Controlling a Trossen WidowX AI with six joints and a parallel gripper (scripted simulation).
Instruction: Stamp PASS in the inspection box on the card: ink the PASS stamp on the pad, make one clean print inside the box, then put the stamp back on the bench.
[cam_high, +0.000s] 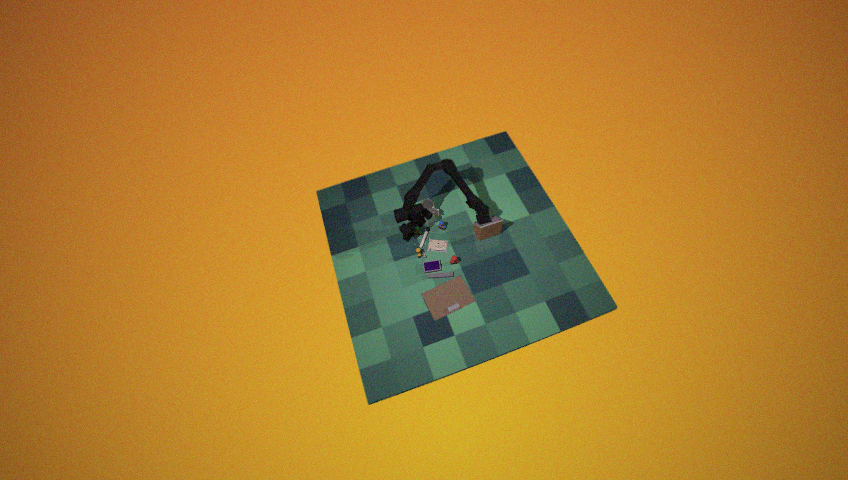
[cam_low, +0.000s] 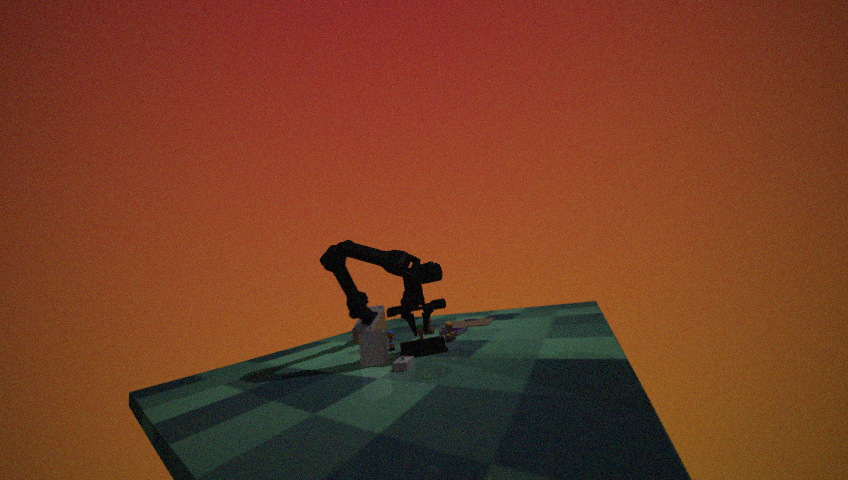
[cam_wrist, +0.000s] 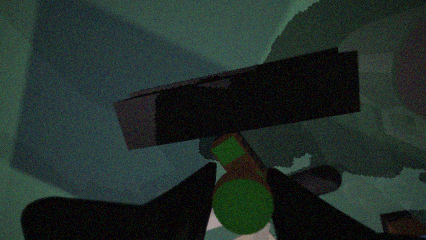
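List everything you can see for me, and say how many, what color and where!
Green-topped stamp: one, green and brown, between the fingers
Blue stamp: one, above the card
Yellow stamp: one, left of the card
Red stamp: one, right of the pad
Card: one, cream, mid-bench
Marker: one, white with dark end, beside the card
Ink pad: one, purple, below the card
Strip: one, grey, below the pad
Board: one, tan, pale patch on it
Long block: one, dark, near the gripper
Small block: one, pale, near the base
Arm: one, black
Gripper: one, black, arm's end
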